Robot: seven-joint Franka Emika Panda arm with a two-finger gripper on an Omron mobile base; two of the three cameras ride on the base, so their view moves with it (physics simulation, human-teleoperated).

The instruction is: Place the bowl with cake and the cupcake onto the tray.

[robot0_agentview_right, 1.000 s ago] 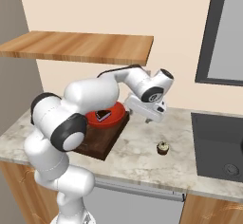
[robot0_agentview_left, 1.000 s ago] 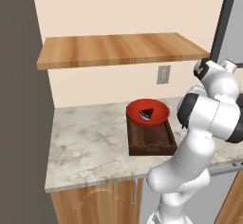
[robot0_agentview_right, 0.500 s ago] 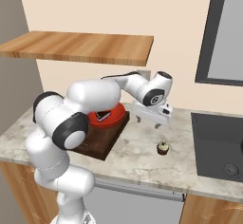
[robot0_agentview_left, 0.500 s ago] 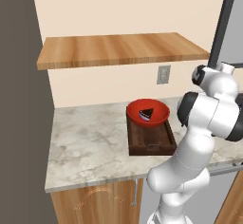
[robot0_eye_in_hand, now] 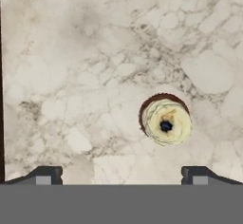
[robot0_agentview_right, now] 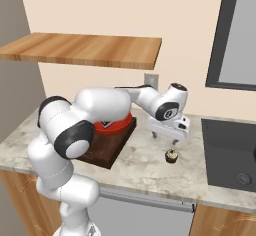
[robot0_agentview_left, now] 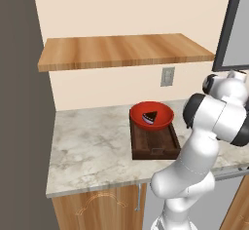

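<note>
Two task items, one placed: the bowl with cake (robot0_agentview_left: 151, 115) sits on the far end of the tray (robot0_agentview_left: 154, 145), red rim overhanging the tray's back edge, dark wedge with pale stripe lying inside it. Tray lies on the marble counter (robot0_agentview_left: 92, 148), long axis running away from the base, handle cutout at the near end. The cupcake (robot0_agentview_right: 171, 155) is off the tray, upright on bare counter to the tray's right, well apart from it and between the tray and the dark sink (robot0_agentview_right: 229, 152). The gripper (robot0_agentview_right: 166, 137) hangs above the counter just up and left of the cupcake, pointing down, jaws spread wide, nothing between them, not touching the cupcake. Hand view looks straight down: cupcake (robot0_eye_in_hand: 165, 120) with cream top and dark centre dot, brown wrapper edge showing on its upper left, sitting right of centre, closer to the right fingertip than the left; both fingertips (robot0_eye_in_hand: 45, 175) at the bottom edge, far apart. Wooden shelf (robot0_agentview_left: 124, 49) and a wall outlet (robot0_agentview_left: 167, 76) above the counter.
</note>
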